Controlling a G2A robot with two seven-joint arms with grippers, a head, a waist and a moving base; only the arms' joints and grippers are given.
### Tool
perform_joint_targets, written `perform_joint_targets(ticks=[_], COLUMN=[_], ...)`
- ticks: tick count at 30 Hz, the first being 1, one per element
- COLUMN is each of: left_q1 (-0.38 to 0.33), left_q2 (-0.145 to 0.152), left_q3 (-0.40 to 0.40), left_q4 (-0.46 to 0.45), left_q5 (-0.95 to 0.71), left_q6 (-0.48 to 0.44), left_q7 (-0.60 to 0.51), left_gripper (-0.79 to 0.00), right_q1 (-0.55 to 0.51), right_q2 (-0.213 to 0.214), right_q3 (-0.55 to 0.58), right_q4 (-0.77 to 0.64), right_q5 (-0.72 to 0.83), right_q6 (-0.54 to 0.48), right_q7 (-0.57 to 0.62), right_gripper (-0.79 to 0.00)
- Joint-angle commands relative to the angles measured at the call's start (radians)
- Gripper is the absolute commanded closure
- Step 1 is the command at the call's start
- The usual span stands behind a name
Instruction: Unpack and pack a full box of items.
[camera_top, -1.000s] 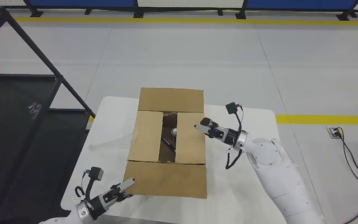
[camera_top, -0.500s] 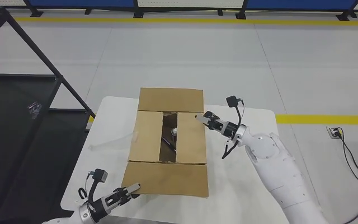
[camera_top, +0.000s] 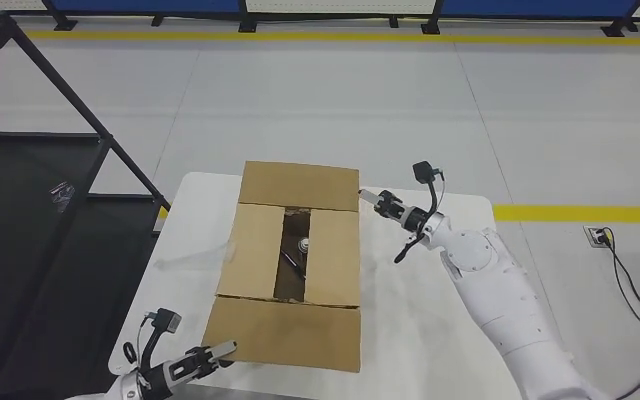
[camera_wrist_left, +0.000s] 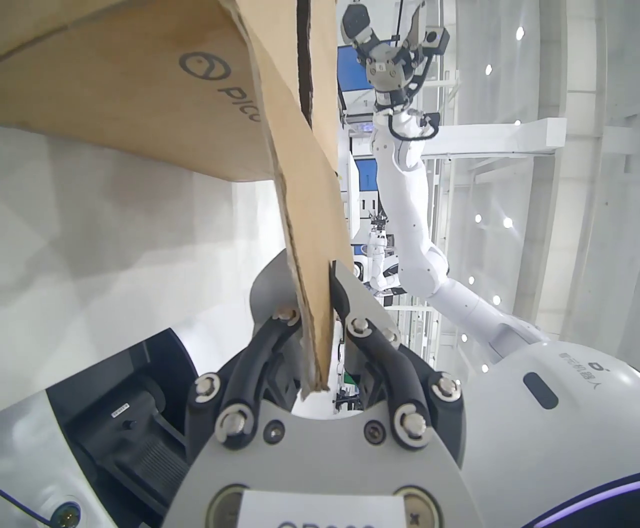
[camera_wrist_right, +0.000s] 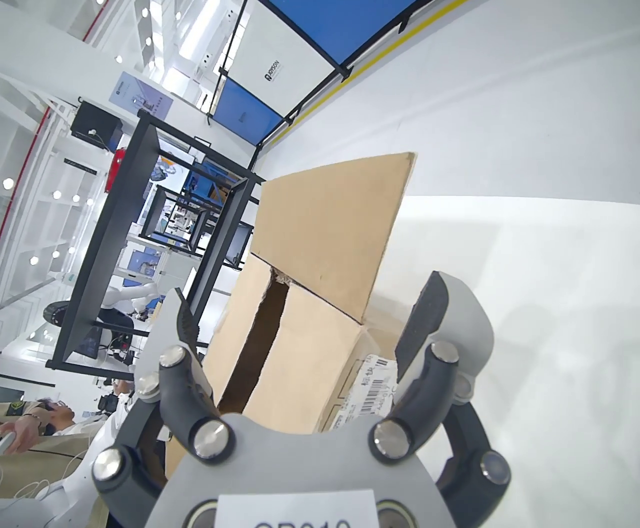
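Top view: brown cardboard box (camera_top: 250, 250) ajar, dark items (camera_top: 292, 262) inside.
Left claw (camera_wrist_left: 312, 280) pinches its flap (camera_top: 285, 335); right claw (camera_wrist_right: 307, 295) gapes empty alongside.

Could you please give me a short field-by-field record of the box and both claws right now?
Box: brown cardboard box on the white table, outer flaps folded out, inner flaps ajar
Contents: dark items in the gap, too small to identify
Left claw: shut on the near cardboard flap
Right claw: open, by the box's far corner, holding nothing
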Motion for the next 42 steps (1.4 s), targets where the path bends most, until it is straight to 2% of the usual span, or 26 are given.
perform_joint_targets(ticks=[1, 12, 16, 19, 20, 21, 22, 23, 31, 42], left_q1=[0.003, 0.013, 0.012, 0.005, 0.003, 0.002, 0.001, 0.001, 0.01, 0.04], left_q2=[0.003, 0.017, 0.022, 0.024, 0.025, 0.026, 0.026, 0.027, 0.031, 0.033], left_q3=[-0.004, -0.019, -0.022, -0.023, -0.024, -0.023, -0.023, -0.023, -0.033, -0.072], left_q4=[0.002, 0.032, 0.044, 0.049, 0.049, 0.049, 0.049, 0.049, 0.034, -0.041], left_q5=[-0.019, -0.049, -0.049, -0.041, -0.035, -0.033, -0.034, -0.034, -0.044, -0.146], left_q6=[-0.002, -0.039, -0.045, -0.044, -0.043, -0.04, -0.037, -0.034, -0.037, -0.053], left_q7=[-0.034, -0.178, -0.195, -0.19, -0.185, -0.179, -0.173, -0.169, -0.146, -0.101], left_gripper=[0.0, 0.0, 0.0, 0.0, -0.08, -0.363, -0.757, -0.785, -0.785, -0.785], right_q1=[0.021, 0.123, 0.145, 0.158, 0.161, 0.165, 0.171, 0.176, 0.213, 0.235], right_q2=[-0.006, -0.054, -0.077, -0.098, -0.104, -0.11, -0.115, -0.12, -0.141, -0.131], right_q3=[-0.01, -0.067, -0.092, -0.117, -0.122, -0.125, -0.127, -0.13, -0.114, -0.051], right_q4=[0.036, 0.24, 0.286, 0.316, 0.324, 0.333, 0.344, 0.355, 0.429, 0.47], right_q5=[0.007, 0.092, 0.133, 0.138, 0.147, 0.16, 0.172, 0.178, 0.286, 0.452], right_q6=[0.006, -0.042, -0.064, -0.066, -0.072, -0.08, -0.088, -0.096, -0.173, -0.263], right_q7=[0.006, 0.047, 0.104, 0.092, 0.093, 0.101, 0.11, 0.113, 0.208, 0.442], right_gripper=[-0.785, -0.785, -0.785, -0.785, -0.785, -0.785, -0.785, -0.785, -0.785, -0.785])
